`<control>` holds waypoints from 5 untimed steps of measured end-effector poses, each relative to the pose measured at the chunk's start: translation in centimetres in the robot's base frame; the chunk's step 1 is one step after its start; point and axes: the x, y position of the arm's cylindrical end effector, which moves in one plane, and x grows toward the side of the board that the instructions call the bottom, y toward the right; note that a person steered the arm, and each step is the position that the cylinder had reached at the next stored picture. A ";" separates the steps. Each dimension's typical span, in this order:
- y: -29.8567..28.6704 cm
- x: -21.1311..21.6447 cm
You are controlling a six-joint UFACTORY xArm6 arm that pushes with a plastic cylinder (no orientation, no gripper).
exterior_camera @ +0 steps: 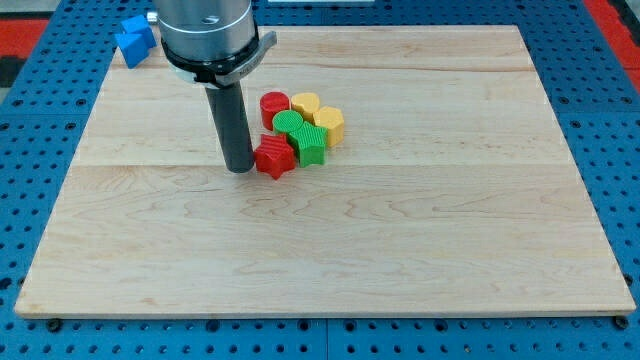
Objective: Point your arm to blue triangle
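Since the blue plastic triangle block [133, 39] sits on the pale wooden board [400, 250], well up and to the view's left of my tip [238, 168], pointing is undone. My tip, a bare rod gripping nothing, touches the red star-shaped block [273, 158] among 6 clustered blocks.

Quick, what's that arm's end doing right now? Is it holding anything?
No grasping part: my tip holds nothing.
It rests on the board, at the view's left of the red star block, right beside it.
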 end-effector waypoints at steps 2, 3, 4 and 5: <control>-11.3 -0.8; -19.0 -4.6; -21.1 -7.2; -21.1 -10.9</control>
